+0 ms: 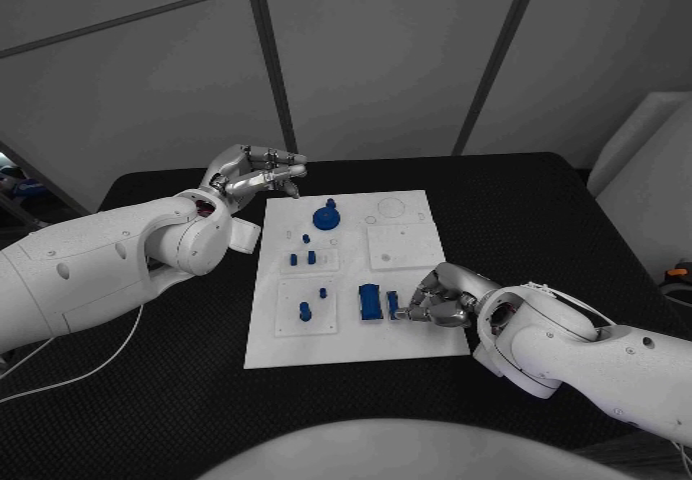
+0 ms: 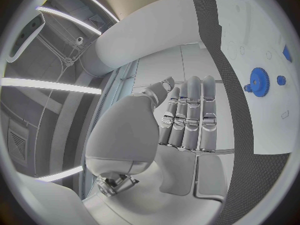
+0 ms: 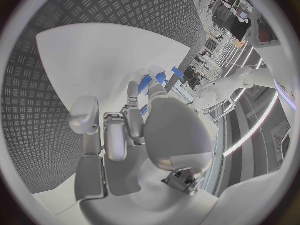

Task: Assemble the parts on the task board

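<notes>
The white task board (image 1: pixel 407 340) is laid in the middle of the black surface (image 1: pixel 534 200), with small blue parts spread over it. A blue gear (image 1: pixel 327 216) is seen near the board's far end, and it also shows in the left wrist view (image 2: pixel 259 78); two short blue pegs (image 1: pixel 302 259) are stood nearer the middle, and a longer blue piece (image 1: pixel 304 310) is set in a square recess toward the near left corner. A blue block (image 1: pixel 371 302) is placed near the board's near right part, and just beside it a smaller blue part (image 1: pixel 392 303) is seen next to the fingers of the right hand (image 1: pixel 437 300), which is rested over the board's right edge. The left hand (image 1: pixel 260 172) is held off the board's far left corner, above the black surface; its fingers are curled together and nothing is held in them.
</notes>
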You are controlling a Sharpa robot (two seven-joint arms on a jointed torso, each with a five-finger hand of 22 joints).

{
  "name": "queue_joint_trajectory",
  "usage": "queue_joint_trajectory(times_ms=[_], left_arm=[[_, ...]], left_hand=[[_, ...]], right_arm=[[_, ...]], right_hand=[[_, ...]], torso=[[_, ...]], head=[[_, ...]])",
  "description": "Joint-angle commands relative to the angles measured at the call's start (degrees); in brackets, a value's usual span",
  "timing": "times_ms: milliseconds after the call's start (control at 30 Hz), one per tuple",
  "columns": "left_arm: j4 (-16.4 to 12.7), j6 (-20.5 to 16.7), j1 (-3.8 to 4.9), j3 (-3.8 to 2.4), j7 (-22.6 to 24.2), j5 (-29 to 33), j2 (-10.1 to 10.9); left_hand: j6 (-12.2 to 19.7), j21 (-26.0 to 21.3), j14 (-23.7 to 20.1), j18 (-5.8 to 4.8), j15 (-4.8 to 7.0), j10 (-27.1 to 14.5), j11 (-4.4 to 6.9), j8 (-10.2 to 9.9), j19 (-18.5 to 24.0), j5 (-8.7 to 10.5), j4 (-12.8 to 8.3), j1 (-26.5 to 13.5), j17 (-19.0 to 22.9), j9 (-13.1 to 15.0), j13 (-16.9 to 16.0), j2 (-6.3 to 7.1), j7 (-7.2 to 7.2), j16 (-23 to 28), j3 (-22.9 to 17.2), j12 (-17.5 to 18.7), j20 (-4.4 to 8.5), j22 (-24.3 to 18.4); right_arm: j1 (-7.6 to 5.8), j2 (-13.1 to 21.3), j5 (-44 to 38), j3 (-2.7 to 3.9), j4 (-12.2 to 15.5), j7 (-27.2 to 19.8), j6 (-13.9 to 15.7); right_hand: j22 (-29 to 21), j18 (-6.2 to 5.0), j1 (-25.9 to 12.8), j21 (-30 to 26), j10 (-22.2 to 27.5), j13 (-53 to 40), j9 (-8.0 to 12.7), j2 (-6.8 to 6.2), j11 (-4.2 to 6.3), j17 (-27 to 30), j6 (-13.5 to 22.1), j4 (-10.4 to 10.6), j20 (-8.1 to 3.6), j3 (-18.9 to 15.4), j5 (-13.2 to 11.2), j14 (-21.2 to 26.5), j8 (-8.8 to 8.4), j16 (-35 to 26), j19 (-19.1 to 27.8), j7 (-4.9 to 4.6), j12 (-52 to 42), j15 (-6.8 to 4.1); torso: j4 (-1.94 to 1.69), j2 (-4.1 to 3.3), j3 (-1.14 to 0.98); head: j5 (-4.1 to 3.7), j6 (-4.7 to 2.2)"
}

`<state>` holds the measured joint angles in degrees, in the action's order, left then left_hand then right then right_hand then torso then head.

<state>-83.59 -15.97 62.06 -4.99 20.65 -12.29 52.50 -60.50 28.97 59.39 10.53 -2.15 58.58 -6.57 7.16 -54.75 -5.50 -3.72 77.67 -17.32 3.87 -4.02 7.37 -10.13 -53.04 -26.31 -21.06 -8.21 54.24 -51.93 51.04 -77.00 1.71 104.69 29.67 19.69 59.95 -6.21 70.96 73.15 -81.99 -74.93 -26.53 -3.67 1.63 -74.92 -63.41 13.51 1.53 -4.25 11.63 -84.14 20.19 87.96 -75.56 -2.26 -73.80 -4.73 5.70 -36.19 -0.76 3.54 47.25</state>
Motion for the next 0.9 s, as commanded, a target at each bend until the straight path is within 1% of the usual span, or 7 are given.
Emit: queue_joint_trajectory(times_ms=[33,100,200,367,667,733,900], left_arm=[[0.00,0.53,0.07,-0.04,0.14,0.07,-0.09],[0.00,0.53,0.07,-0.04,0.14,0.07,-0.10],[0.00,0.54,0.07,-0.04,0.13,0.07,-0.10],[-0.01,0.53,0.07,-0.04,0.14,0.07,-0.11],[0.00,0.60,0.07,-0.04,0.14,0.07,-0.19],[0.00,0.60,0.07,-0.04,0.14,0.07,-0.18],[0.03,0.61,0.07,-0.04,0.14,0.07,-0.19]], left_hand=[[0.43,-0.17,-0.05,-0.12,-0.35,-0.44,0.00,0.11,-0.47,0.08,0.04,0.02,0.09,-0.05,0.07,-0.63,0.14,0.18,0.28,-0.32,-0.06,-0.09],[0.43,-0.17,-0.05,-0.12,-0.35,-0.44,0.00,0.11,-0.47,0.08,0.04,0.02,0.09,-0.05,0.07,-0.63,0.14,0.18,0.28,-0.32,-0.06,-0.09],[0.43,-0.17,-0.05,-0.12,-0.35,-0.44,0.00,0.11,-0.47,0.08,0.04,0.02,0.09,-0.05,0.07,-0.63,0.14,0.18,0.28,-0.32,-0.06,-0.09],[0.47,-0.24,-0.04,-0.12,-0.36,-0.50,-0.01,0.11,-0.50,0.08,0.12,-0.08,0.12,-0.05,0.08,-0.71,0.13,0.18,0.30,-0.38,-0.07,-0.15],[0.49,-0.27,-0.04,-0.12,-0.37,-0.52,-0.01,0.12,-0.51,0.07,0.15,-0.12,0.13,-0.05,0.08,-0.74,0.13,0.18,0.31,-0.41,-0.08,-0.17],[0.49,-0.27,-0.04,-0.12,-0.37,-0.52,-0.01,0.12,-0.51,0.07,0.15,-0.12,0.13,-0.05,0.08,-0.74,0.13,0.18,0.31,-0.41,-0.08,-0.17],[0.49,-0.27,-0.04,-0.12,-0.37,-0.52,-0.01,0.12,-0.51,0.07,0.15,-0.12,0.13,-0.05,0.08,-0.74,0.13,0.18,0.31,-0.41,-0.08,-0.17]], right_arm=[[-0.05,-0.02,0.26,-0.01,0.07,-1.22,-1.55],[-0.05,-0.07,0.27,-0.01,0.00,-1.24,-1.71],[-0.05,-0.14,0.28,-0.01,-0.09,-1.24,-1.87],[-0.05,-0.70,0.28,-0.01,-0.72,-1.10,-2.00],[-0.05,-2.19,-0.39,0.00,-2.73,-0.14,-1.26],[-0.05,-2.39,-0.44,0.00,-2.95,-0.15,-1.41],[-0.05,-2.85,-0.45,0.00,-3.23,-0.44,-2.42]], right_hand=[[-0.03,0.35,0.42,-0.22,-0.16,-1.77,-0.06,-0.12,0.03,-12.04,0.36,-0.38,-0.09,-0.03,-0.19,-5.16,0.37,0.27,0.06,-0.09,0.00,-0.31],[-0.03,0.35,0.42,-0.22,-0.16,-1.77,-0.06,-0.12,0.03,-12.04,0.36,-0.38,-0.09,-0.03,-0.19,-5.16,0.37,0.27,0.06,-0.09,0.00,-0.31],[-0.03,0.35,0.42,-0.22,-0.16,-1.77,-0.06,-0.12,0.03,-12.04,0.36,-0.38,-0.09,-0.03,-0.19,-5.16,0.37,0.27,0.06,-0.09,0.00,-0.31],[0.00,0.36,0.61,-0.21,-0.20,-1.83,-0.07,0.02,0.03,-12.04,0.31,-0.46,-0.09,-0.13,-0.35,-5.16,0.40,0.27,0.05,-0.07,-0.07,-0.31],[0.20,0.38,0.99,-0.11,-0.42,-2.16,-0.10,1.01,0.09,-12.14,0.15,-0.43,-0.10,-0.24,-0.11,-5.18,0.50,0.33,-0.04,0.01,-0.43,-0.35],[0.22,0.38,1.03,-0.10,-0.46,-2.22,-0.10,1.11,0.10,-12.16,0.13,-0.43,-0.10,-0.28,0.00,-5.19,0.52,0.34,-0.05,0.03,-0.49,-0.36],[0.17,0.37,1.59,-0.14,-0.49,-2.27,-0.10,1.28,0.16,-12.14,0.14,-0.73,-0.13,-0.43,0.25,-5.18,0.54,0.33,-0.02,0.10,-0.52,-0.40]], torso=[[0.02,-0.04,-0.01],[-0.01,-0.07,-0.05],[-0.08,-0.06,-0.01],[-0.03,-0.07,-0.01],[-0.08,-0.05,0.01],[-0.11,-0.04,0.00],[-0.01,-0.03,-0.03]], head=[[0.03,0.05],[0.01,0.08],[-0.05,0.15],[-0.02,0.19],[-0.04,0.38],[-0.02,0.43],[-0.01,0.53]])
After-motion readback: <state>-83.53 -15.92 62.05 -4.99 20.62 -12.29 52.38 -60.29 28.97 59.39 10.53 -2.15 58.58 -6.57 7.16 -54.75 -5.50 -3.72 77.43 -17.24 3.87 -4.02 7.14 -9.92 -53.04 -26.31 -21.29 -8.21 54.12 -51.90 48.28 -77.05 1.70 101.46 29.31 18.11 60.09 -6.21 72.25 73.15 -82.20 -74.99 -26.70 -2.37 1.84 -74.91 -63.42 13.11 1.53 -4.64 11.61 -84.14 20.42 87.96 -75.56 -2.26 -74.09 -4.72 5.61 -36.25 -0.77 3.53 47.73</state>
